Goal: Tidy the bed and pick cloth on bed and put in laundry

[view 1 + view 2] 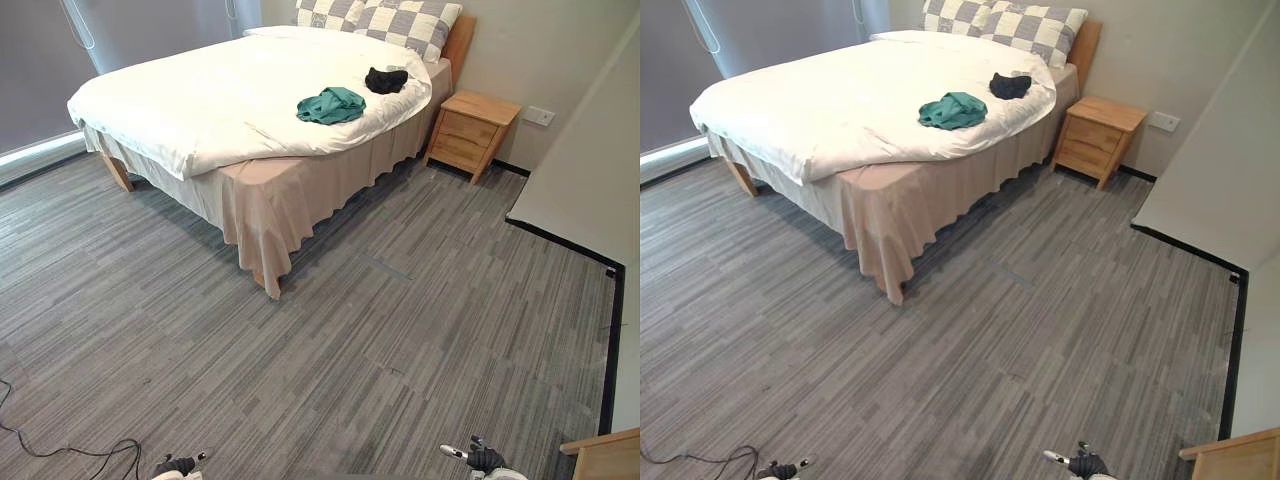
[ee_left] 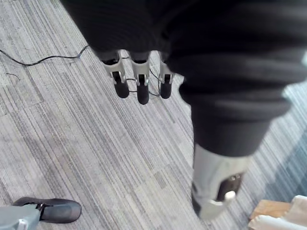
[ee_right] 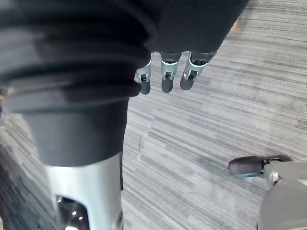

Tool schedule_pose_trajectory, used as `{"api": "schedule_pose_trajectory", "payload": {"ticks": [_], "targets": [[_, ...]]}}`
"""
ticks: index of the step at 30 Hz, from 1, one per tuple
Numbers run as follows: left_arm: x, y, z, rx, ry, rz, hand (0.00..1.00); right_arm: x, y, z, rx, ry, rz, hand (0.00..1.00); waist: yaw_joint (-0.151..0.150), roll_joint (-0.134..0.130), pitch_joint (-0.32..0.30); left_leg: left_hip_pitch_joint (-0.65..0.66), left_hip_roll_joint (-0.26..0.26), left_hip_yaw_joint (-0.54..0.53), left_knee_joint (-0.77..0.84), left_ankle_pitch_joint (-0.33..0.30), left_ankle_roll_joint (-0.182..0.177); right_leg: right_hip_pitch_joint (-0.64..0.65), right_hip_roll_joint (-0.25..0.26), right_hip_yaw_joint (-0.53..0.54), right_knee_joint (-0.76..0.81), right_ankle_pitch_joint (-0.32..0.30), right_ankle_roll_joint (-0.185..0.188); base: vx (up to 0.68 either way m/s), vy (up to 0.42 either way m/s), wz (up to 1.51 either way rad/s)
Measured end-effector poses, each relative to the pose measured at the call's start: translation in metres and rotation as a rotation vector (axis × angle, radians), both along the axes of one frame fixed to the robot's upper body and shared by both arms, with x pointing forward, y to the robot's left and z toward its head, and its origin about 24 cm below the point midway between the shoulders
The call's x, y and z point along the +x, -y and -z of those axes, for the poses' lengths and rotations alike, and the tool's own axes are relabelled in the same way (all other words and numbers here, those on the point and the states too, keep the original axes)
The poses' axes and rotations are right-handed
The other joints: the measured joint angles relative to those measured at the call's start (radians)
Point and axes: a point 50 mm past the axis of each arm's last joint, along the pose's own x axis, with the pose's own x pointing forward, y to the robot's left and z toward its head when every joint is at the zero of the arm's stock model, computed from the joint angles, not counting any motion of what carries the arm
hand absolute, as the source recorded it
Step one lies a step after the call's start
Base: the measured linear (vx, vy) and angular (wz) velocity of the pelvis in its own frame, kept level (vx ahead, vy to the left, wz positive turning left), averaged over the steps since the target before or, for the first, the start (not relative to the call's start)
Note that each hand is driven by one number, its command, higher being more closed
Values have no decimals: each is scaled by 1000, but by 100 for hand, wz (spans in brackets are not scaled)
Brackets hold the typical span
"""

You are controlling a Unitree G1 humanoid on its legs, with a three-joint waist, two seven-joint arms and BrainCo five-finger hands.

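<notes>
Two cloths lie on the bed (image 1: pixel 268 205), which stands at the far left of the room. One green cloth (image 1: pixel 331 105) is crumpled on the white duvet (image 1: pixel 200 95) near its right edge. One black cloth (image 1: pixel 385 80) sits just beyond it, nearer the head and apart from the green one. Two checked pillows (image 1: pixel 412 25) rest at the head of the bed. One wooden nightstand (image 1: pixel 472 130) stands just right of the bed's head against the far wall, with one wall socket (image 1: pixel 538 115) to its right. A wide stretch of grey striped floor (image 1: pixel 300 350) lies between the bed and the robot. One wooden furniture corner (image 1: pixel 605 455) shows at the near right. The left hand (image 2: pixel 139 88) and right hand (image 3: pixel 165 79) hang low at the near edge, fingers straight and relaxed over the floor, holding nothing.
</notes>
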Motion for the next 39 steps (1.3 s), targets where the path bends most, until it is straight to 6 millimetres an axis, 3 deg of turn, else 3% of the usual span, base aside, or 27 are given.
{"api": "schedule_pose_trajectory", "payload": {"ticks": [25,33,35,37,38,39], "targets": [[-1,7,2,-85,105,-78,0,-3,-2,2,8,-18,20,0,-4,-1,-6,-2,0,-12,-2,0,0,0,-1,-22,1,-5,1,-14,-20,1],[-16,18,8,-112,73,-88,0,-13,-10,8,37,-58,34,0,-4,1,-6,-4,0,0,-2,0,0,-18,-2,-12,28,-17,1,-9,-7,-4],[-17,18,9,-111,69,-89,0,-13,-11,8,44,-50,50,0,0,-7,2,-30,-2,17,29,-30,-4,-82,-18,-14,144,-78,4,-38,-15,-4],[-13,18,8,-108,78,-81,0,-11,-16,9,56,-45,57,0,0,-19,20,-77,2,57,111,-75,10,-151,-45,-21,279,-138,48,-64,-14,1],[-5,20,7,-111,91,-59,0,-11,-21,11,69,-43,60,0,8,-22,45,-92,9,76,157,-107,23,-223,-68,-44,428,-157,75,-71,-8,-27],[-5,19,7,-109,91,-59,0,-5,-28,12,89,-30,54,0,20,-22,70,-100,11,89,195,-131,24,-322,-101,-76,624,-149,58,-39,5,-31]]}}
